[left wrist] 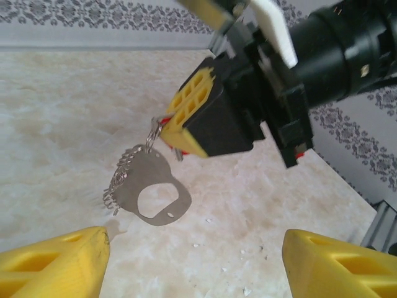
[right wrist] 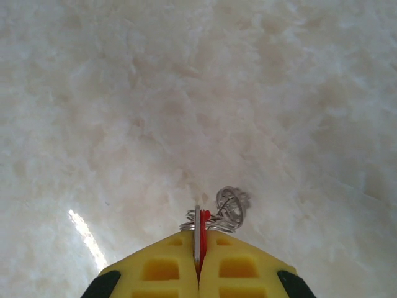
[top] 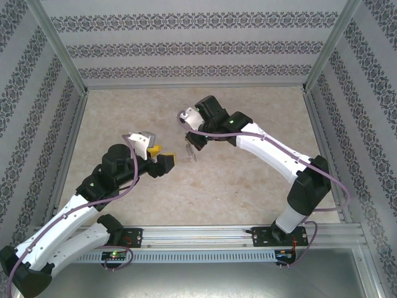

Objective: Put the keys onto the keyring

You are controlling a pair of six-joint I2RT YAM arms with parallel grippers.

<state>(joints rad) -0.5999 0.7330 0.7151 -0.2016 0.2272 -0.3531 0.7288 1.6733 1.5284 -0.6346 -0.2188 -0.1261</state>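
Presently the keyring (left wrist: 146, 189) is seen hung, long axis sloping downward, from the red key (right wrist: 203, 225) clamped in the closed right gripper (right wrist: 198, 254), just ahead of the wide-spread left gripper (left wrist: 195, 267).

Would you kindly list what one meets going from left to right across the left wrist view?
The left gripper's yellow finger at the lower left → the keyring, hanging → the right gripper, pinching the keys → the left gripper's other yellow finger.
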